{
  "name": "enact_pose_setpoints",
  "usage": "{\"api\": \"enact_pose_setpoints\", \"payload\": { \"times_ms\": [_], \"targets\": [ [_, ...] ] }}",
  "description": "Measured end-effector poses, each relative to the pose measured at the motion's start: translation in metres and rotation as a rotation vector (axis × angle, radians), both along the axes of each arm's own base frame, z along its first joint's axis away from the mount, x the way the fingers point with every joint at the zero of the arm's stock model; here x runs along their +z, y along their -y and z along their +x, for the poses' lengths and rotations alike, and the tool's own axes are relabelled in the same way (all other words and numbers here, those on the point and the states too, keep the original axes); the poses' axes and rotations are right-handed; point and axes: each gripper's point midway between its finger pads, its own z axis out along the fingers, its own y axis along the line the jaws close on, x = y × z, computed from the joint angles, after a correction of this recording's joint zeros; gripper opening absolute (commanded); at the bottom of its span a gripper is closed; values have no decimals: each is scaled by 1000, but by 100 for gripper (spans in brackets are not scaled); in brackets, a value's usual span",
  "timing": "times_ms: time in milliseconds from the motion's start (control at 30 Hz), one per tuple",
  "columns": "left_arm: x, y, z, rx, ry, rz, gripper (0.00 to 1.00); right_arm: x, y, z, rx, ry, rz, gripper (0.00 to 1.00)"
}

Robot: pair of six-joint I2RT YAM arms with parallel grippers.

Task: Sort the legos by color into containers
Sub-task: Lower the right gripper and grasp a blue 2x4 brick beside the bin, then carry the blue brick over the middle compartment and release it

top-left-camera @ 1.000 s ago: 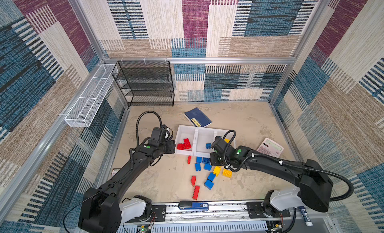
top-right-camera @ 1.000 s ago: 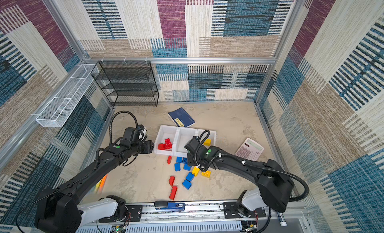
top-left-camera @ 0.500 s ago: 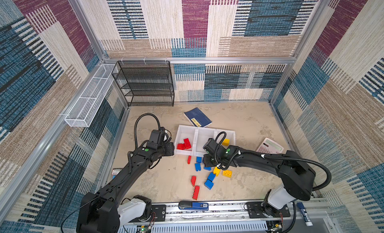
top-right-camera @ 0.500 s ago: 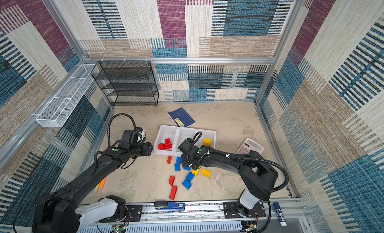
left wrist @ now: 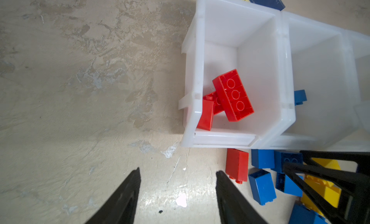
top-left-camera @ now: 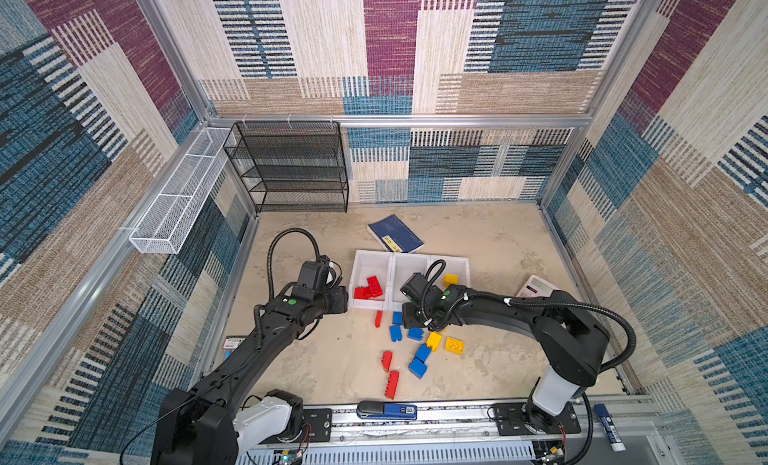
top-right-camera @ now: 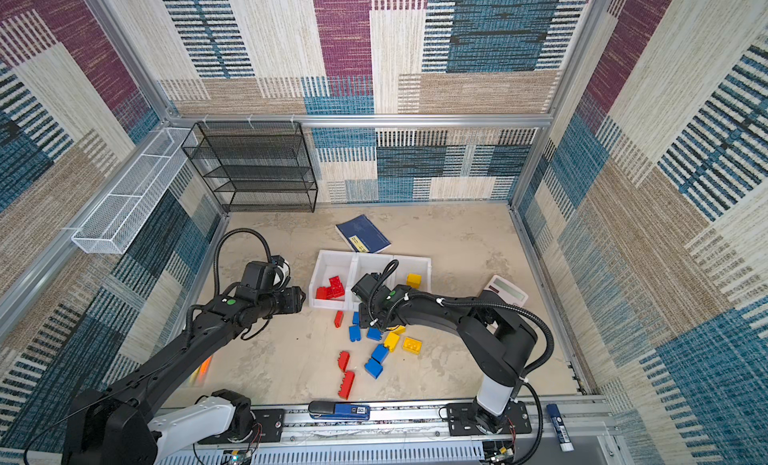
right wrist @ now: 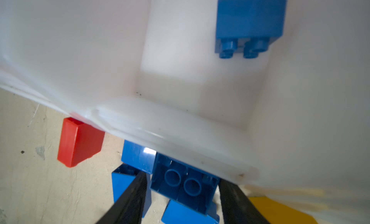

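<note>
**Right gripper (top-left-camera: 417, 322) straddling a blue brick just in front of the containers (top-left-camera: 392, 257); left gripper (top-left-camera: 343, 299) empty beside them.**

In both top views the containers hold red legos (top-left-camera: 370, 287) at the left gripper's end and one yellow at the far end, with loose ones scattered in front. Left wrist view: jaws spread, empty, over bare tabletop (left wrist: 80, 93) beside the red bin. Right wrist view: jaws spread either side of an upturned blue brick (right wrist: 184, 186) under the middle bin's front lip; whether they touch it I cannot tell. The brick is likely light, rigid and slick, so pinch its flat side walls squarely.

The left arm (top-left-camera: 249, 355) and right arm (top-left-camera: 490, 313) are matte black, with white base links (top-left-camera: 262, 415), green wrist dots (top-left-camera: 292, 301) and ribbed black cables (top-left-camera: 271, 259).
</note>
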Motion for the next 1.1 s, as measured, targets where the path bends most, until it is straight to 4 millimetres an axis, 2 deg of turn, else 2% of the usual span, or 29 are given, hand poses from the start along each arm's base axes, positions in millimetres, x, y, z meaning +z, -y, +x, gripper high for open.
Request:
{"api": "enact_pose_setpoints", "payload": {
  "times_ms": [267,400,600,700,833,967,1100],
  "targets": [
    [-1,0,-1,0,-4,1,63,-6,-1,5,-8,-8,-26,57],
    [-4,-1,-3,0,-11,3,63,-9,2,4,-10,-9,-38,51],
    [-4,-1,-4,1,-13,4,63,-3,7,1,-13,-2,-39,44],
    [-4,-1,-4,3,-15,3,63,10,8,2,-16,15,-26,44],
    [-5,1,-5,-5,-20,-10,63,46,4,9,-12,81,21,44],
    [-9,6,-10,-13,-43,-42,63,86,2,34,-20,177,63,44],
    [-19,14,-21,-36,-87,-78,63,93,15,66,-48,223,30,44]
  ]
}}
